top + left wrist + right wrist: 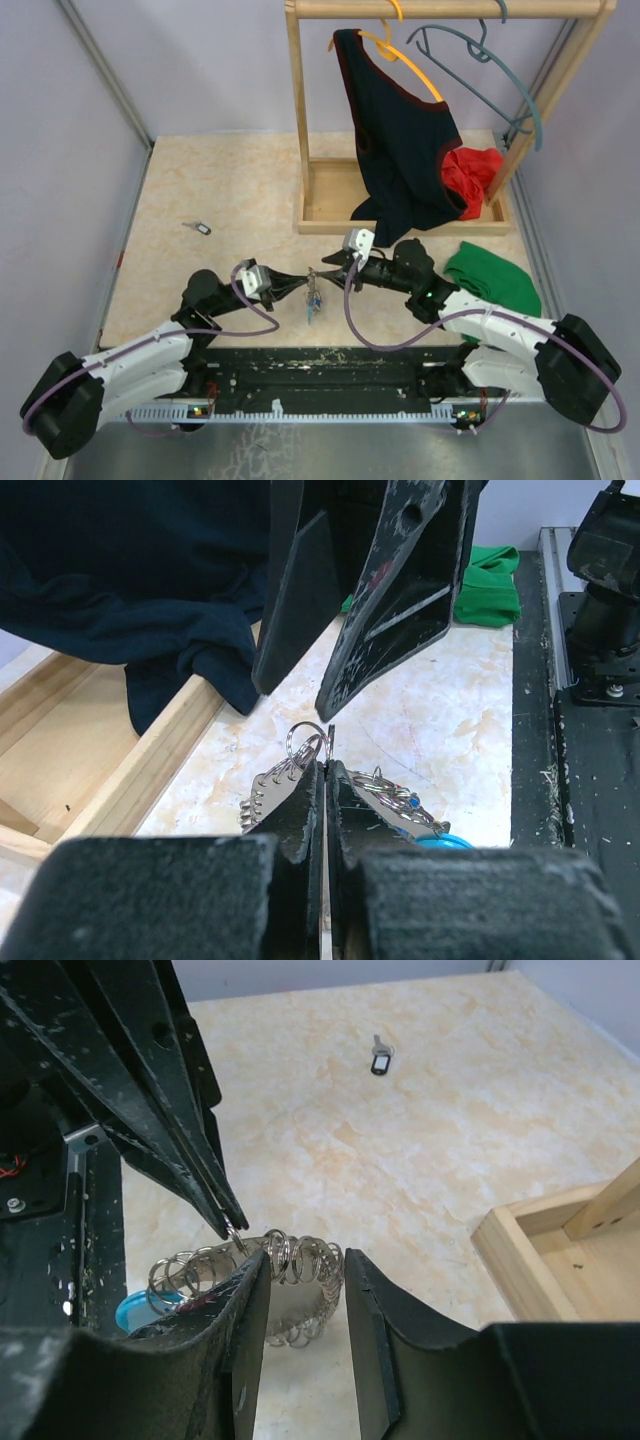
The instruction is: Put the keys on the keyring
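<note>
The keyring, a coil of thin grey wire with a light-blue section, hangs well above the table between the two grippers. My left gripper is shut on one wire loop at the top of the keyring; its tips show pinching that loop in the right wrist view. My right gripper is open, its fingers beside the keyring without gripping it. One key with a black head lies alone on the table at the far left, also in the right wrist view.
A wooden rack stands at the back right, holding a dark garment on a yellow hanger and an empty grey-blue hanger. A red cloth lies in its base. A green cloth lies by the right arm.
</note>
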Motion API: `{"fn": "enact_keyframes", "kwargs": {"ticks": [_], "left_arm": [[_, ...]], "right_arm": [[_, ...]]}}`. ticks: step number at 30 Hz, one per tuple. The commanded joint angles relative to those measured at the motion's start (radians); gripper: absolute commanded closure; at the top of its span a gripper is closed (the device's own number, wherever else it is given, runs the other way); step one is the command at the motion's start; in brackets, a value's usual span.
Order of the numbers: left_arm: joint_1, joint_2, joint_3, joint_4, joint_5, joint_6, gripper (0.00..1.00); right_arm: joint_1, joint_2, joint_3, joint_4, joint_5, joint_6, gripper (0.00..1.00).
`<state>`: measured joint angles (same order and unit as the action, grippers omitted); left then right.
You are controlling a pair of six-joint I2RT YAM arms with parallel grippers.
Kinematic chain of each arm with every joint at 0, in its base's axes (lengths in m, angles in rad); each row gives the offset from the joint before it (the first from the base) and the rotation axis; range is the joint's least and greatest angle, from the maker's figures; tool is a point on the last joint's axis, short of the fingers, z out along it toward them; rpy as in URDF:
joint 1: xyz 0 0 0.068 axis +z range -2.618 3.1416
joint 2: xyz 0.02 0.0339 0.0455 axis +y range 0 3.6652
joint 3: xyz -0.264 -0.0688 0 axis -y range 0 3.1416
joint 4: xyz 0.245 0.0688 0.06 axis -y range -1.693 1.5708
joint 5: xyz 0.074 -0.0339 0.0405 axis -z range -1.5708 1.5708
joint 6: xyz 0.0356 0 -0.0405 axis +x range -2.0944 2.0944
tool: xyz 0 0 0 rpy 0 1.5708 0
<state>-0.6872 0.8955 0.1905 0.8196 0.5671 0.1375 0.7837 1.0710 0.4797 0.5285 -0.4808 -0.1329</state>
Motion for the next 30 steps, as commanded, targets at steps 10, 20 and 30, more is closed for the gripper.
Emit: {"fn": "enact_keyframes", "kwargs": {"ticks": [10, 20, 30], "left_arm": [[0.005, -0.014, 0.046, -0.017, 0.033, 0.027, 1.0], [0.005, -0.015, 0.068, -0.056, 0.027, 0.041, 1.0], [0.005, -0.028, 0.123, -0.181, 0.012, 0.081, 1.0]], "right_arm": [[-0.007, 0.105, 0.086, -0.012, 0.109, 0.102, 0.67], [-0.017, -0.018, 0.107, -0.196, 0.169, -0.008, 0.67], [-0.017, -0.068, 0.154, -0.261, -0.142, -0.199, 0.65]]}}
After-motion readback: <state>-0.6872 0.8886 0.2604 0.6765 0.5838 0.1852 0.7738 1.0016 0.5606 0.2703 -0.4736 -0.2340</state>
